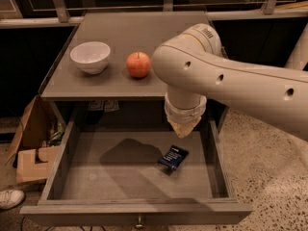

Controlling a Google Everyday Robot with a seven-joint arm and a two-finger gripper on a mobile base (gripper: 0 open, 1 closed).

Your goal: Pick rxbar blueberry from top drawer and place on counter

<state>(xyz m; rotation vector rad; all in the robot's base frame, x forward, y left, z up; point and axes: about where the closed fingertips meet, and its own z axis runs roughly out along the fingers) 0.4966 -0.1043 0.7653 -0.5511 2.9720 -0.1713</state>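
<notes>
The rxbar blueberry lies on the floor of the top drawer, toward its right side, just below my fingers and apart from them. They look drawn together into one pale wedge with nothing between them, so if I rose to the bench now I judge I'd arrive empty, and pressing down on that thin, flat wrapper could skid it against the right wall. My arm reaches in from the right, elbow bulking over the bench's front edge near the apple, wrist pointed straight down into the drawer — a careless swing could knock the apple or the bowl.
</notes>
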